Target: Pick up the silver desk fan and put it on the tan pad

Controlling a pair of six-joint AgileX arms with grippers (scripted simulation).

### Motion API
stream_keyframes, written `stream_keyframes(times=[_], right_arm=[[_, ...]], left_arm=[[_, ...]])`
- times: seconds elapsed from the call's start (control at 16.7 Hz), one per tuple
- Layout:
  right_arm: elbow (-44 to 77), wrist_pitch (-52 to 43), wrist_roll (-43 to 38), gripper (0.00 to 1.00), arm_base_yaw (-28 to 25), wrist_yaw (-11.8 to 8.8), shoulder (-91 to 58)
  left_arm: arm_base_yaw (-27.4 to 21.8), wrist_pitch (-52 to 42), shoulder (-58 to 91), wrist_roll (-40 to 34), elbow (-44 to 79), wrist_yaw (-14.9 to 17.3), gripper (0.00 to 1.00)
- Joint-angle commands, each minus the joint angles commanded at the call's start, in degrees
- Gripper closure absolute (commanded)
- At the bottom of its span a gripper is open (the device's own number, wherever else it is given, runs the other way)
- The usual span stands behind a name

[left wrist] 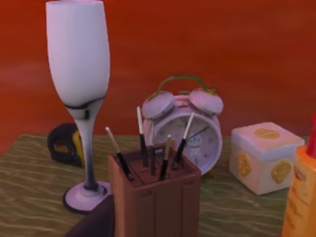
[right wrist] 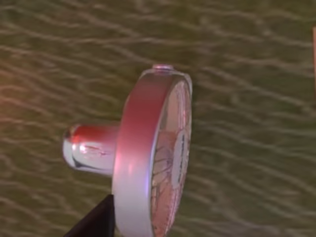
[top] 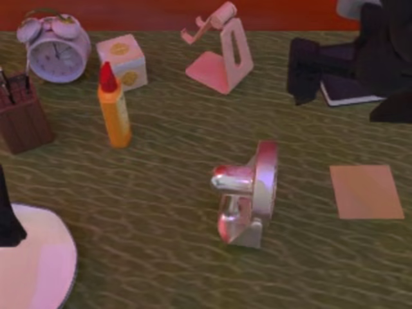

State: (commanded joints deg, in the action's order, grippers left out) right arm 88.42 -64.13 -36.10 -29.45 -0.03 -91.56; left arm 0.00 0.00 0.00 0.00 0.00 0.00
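Chrome gleams on the silver desk fan (top: 248, 196), which stands just right of the middle of the top view on the green-brown tablecloth (top: 161, 212), its ring-shaped head upright and edge-on, the cylindrical motor housing pointing toward the frame's left and the curved stand below it. The tan pad (top: 365, 191) lies flat at the right of the frame, well apart from the fan, with nothing on it. The right arm (top: 360, 61) is seen as a dark mass in the upper right corner, over a dark notebook (top: 351, 95); whether its claw is open or closed cannot be told, though its wrist camera is aimed at the fan's ring and grille (right wrist: 153, 153). The left arm (top: 9, 225) is parked at the lower left edge, and its claw cannot be judged either; its wrist view shows a brush holder (left wrist: 154, 195), a twin-bell alarm clock (left wrist: 185, 131) and a tall white glass (left wrist: 79, 89). Nothing has yet been grasped. The fan is judged rigid and fairly light but top-heavy and easily tipped, and its polished, curved surfaces are likely slippery. The thin ring rim offers a narrow hold; a pinch across the ring's thickness near the top seems the most secure, the grille being best avoided.
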Motion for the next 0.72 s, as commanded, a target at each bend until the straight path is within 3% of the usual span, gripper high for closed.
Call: stream_keyframes(times=[0.36,0.72], right_arm=[[23.2,-16.7,-9.5,0.00,-7.2,0.1,-24.2],[28.0,-20.9,-11.9,0.00,-8.9,0.2,-29.8]], left_arm=[[0.0,0.0,0.0,0.0,0.0,0.0,0.00],[0.0,0.0,0.0,0.0,0.0,0.0,0.00]])
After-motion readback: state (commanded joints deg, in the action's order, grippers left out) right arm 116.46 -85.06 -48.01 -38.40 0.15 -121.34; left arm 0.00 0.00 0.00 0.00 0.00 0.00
